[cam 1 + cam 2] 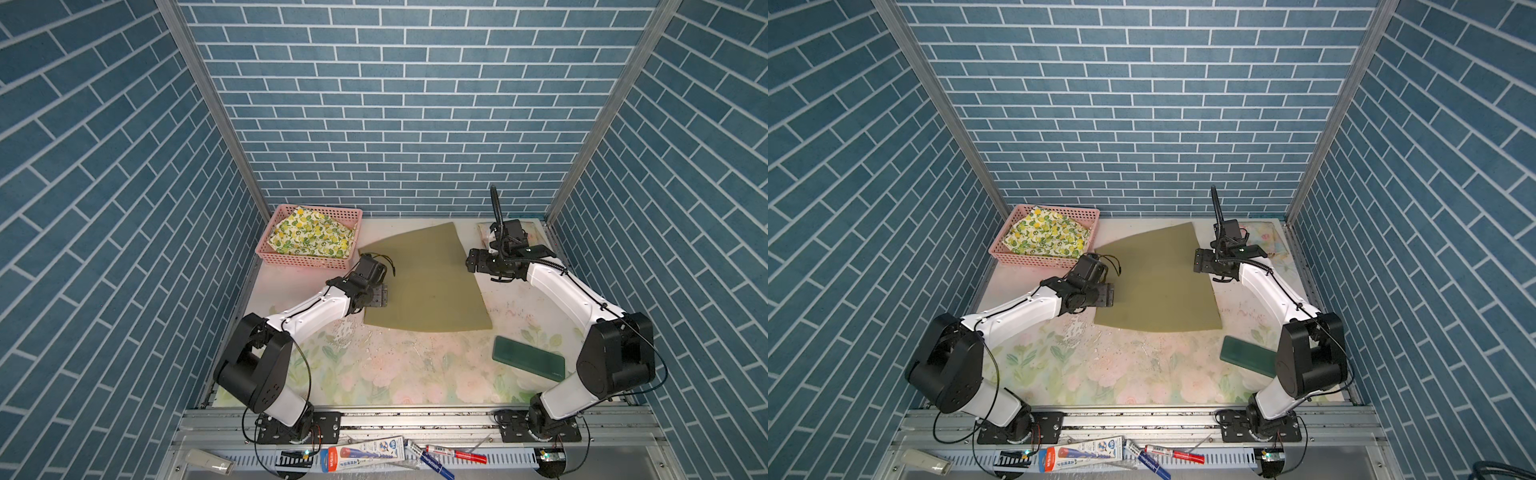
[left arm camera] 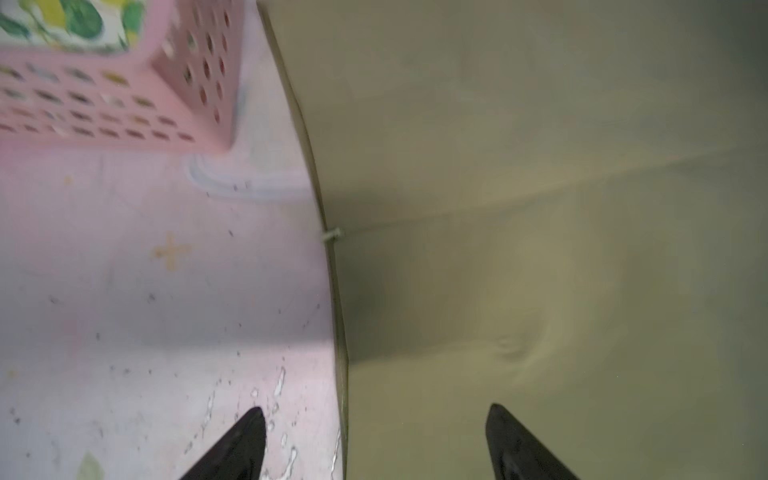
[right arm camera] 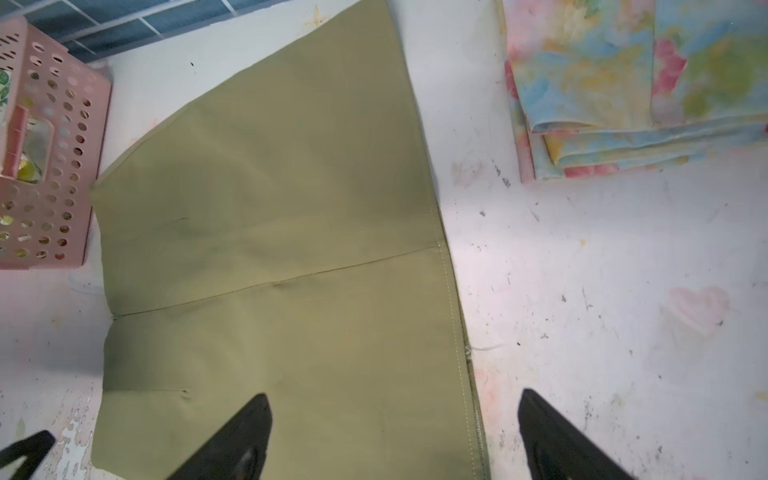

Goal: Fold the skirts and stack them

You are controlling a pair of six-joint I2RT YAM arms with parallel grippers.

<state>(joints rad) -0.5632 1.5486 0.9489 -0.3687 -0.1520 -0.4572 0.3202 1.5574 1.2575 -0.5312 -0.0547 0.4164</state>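
**Olive Skirt Laid Flat, Both Claws Released Over Its Side Edges**

The plain olive green cloth skirt (image 1: 419, 286) is being shown spread flat on the middle of the pale floral-printed table (image 1: 415, 374), unfolded. The left gripper (image 2: 374, 419) is closing astride its left edge, with nothing grasped. The right gripper (image 3: 394, 401) is being held wide open astride the stitched right edge, also empty.

The fold is judged not yet begun. For a clean one, each edge is best pinched right at the hem. Both layers should be taken, at matching heights on the two sides, and carried over together so that the halves are being laid square. A one-sided lift would likely skew the cloth.

The white lemon-and-leaf printed skirt (image 1: 311, 237) is lying in the pink perforated plastic basket (image 1: 307, 259), just beside the olive one.

The pastel yellow-blue-pink floral skirt (image 3: 623, 83) is being revealed only by the right wrist view as a neat folded pile. In both top views it is largely hidden behind that arm. A seam across the olive cloth is also plain there. The left wrist view, though blurred, is adding a small pucker near the left claw. Only the top views are giving the whole fan-shaped outline.
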